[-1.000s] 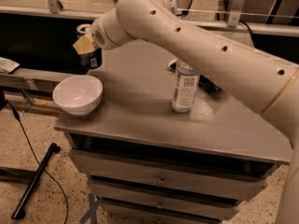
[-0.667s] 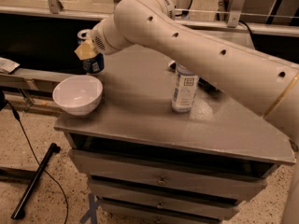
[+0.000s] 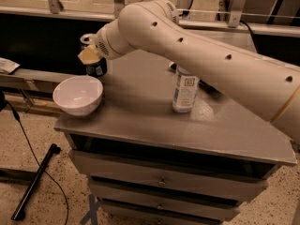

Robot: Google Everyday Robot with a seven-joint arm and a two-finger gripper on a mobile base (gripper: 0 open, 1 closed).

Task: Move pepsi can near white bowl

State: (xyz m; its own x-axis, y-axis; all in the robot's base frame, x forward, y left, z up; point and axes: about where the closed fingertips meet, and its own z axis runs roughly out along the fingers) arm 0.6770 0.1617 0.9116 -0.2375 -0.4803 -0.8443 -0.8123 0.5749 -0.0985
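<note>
The gripper is pinching the pepsi can, with one tan finger pressing against its side. The white bowl is sitting just below and in front of the fingers on the table. Lowering straight down and letting go only once the base is resting should leave the can upright. The bottle, well apart from the fingers, is showing a label I cannot read.

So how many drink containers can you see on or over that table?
2. The can is in the gripper, just behind the bowl at the table's left; the bottle stands mid-table. The arm may hide others.
</note>
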